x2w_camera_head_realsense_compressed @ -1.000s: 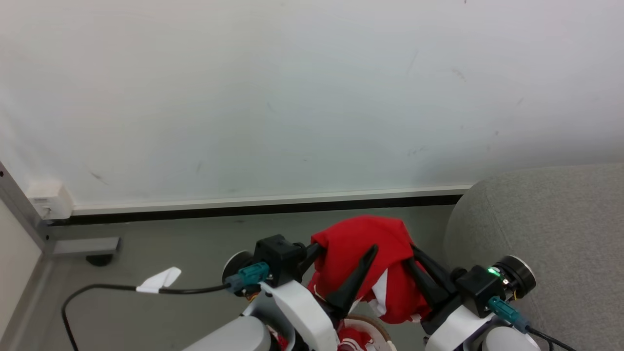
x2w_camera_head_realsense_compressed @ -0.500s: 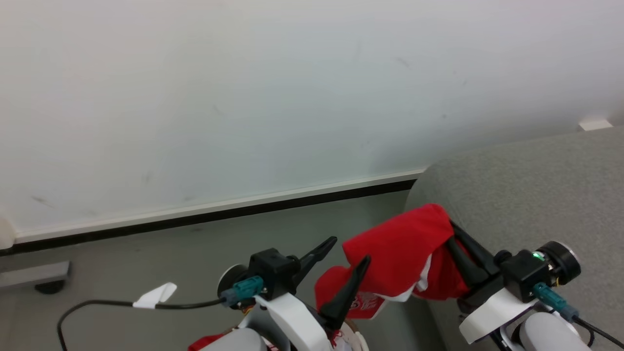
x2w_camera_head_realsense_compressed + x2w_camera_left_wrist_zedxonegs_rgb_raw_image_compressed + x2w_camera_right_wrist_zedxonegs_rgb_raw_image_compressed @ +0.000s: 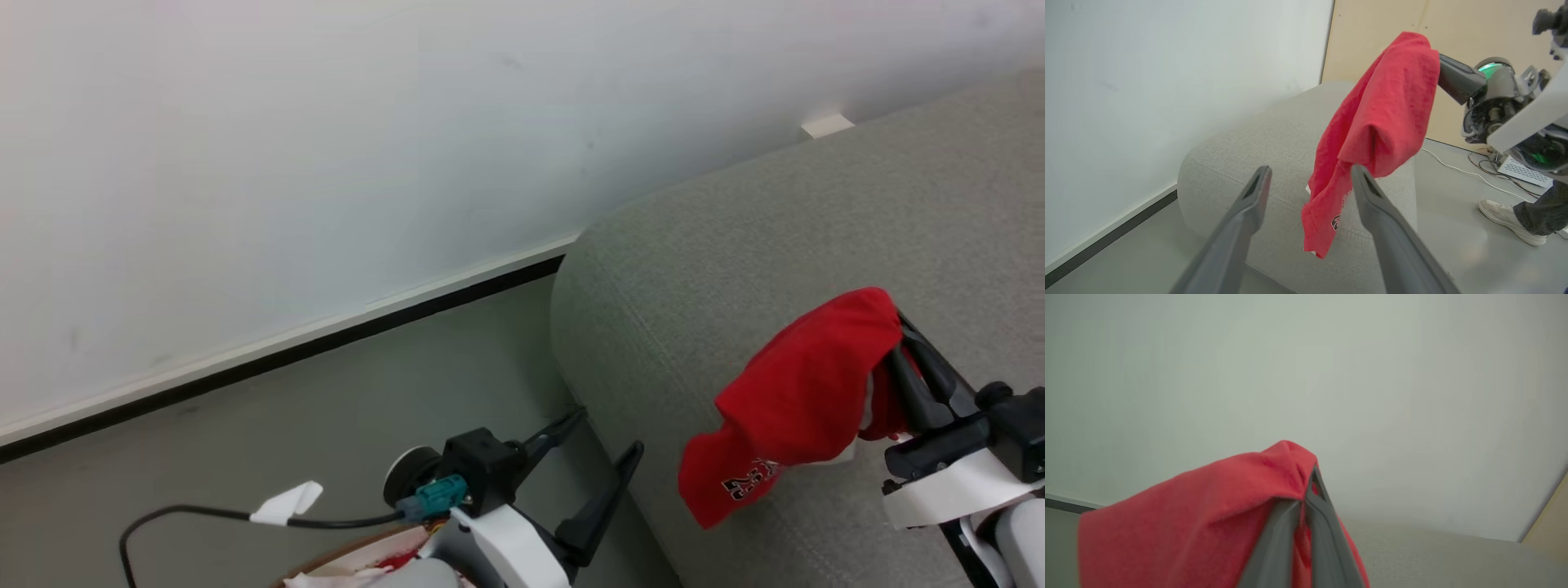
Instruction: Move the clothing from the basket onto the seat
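A red shirt [image 3: 796,400] hangs in the air over a large grey seat [image 3: 735,245], held by the robot's right gripper [image 3: 902,343]. The gripper's two dark fingers are pressed together on a bunched fold near the top of the shirt. The rest droops in loose folds, with dark printing near the lower hem. Whether the hem brushes the seat cannot be told.

The shirt looks light, soft and completely limp, and not fragile. It should drop into a heap wherever it is let go. A pinch on a thick gathered fold, as here, seems the safest hold, since a single thin layer might slip free.

The left gripper [image 3: 608,430] is low beside the seat's rounded corner. Its fingers are wide apart and hold nothing.

At the bottom edge of the head view is a bit of the basket's brown rim [image 3: 343,555], with more red and white cloth inside.

The seat is broad, with rounded edges, a seam and a woven cover that would likely keep cloth from sliding. Behind it are a plain pale wall [image 3: 326,122] with a dark baseboard [image 3: 286,353], a smooth grey floor [image 3: 367,392] and a tan panel [image 3: 1372,32]. A black cable [image 3: 188,513] trails across the floor. A person's shoe [image 3: 1506,220] rests on the floor past the seat.
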Robot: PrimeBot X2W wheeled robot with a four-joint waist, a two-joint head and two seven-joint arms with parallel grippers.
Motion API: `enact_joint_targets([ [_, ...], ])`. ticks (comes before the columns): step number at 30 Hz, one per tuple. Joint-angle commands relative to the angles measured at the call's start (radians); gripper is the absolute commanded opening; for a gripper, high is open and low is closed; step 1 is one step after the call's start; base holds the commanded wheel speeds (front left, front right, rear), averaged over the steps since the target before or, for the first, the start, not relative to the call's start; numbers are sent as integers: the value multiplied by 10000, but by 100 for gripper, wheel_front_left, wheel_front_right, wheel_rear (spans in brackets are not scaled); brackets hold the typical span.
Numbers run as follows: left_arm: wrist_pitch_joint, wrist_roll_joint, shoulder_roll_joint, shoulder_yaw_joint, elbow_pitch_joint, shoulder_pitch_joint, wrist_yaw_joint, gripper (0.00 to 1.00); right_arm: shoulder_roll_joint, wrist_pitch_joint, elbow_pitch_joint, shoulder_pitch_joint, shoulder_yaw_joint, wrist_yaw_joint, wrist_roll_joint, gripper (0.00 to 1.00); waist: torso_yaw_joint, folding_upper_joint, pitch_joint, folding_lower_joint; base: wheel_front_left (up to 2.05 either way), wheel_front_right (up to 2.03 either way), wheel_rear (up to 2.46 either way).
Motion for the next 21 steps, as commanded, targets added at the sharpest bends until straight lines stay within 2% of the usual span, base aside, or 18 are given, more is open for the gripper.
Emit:
enact_joint_targets([
  [1,2,96,-9,-27,21,-54,1,100,-118,-34,-146,187,-181,-25,-65,0,-402,-1,249,0,0,0,0],
  [7,69,226,-77,-170,-57,-195,5,100,-247,-34,-487,652,-837,-25,-77,0,-738,-1,477,0,0,0,0],
  [13,271,467,-145,-377,-241,-483,0,100,-126,-34,-534,614,-1351,-25,143,0,-668,-1,940,0,0,0,0],
  [21,1110,1071,120,-560,-660,-1840,-286,100,-29,-32,443,-1603,-2248,-25,245,0,56,-1,3275,0,0,0,0],
])
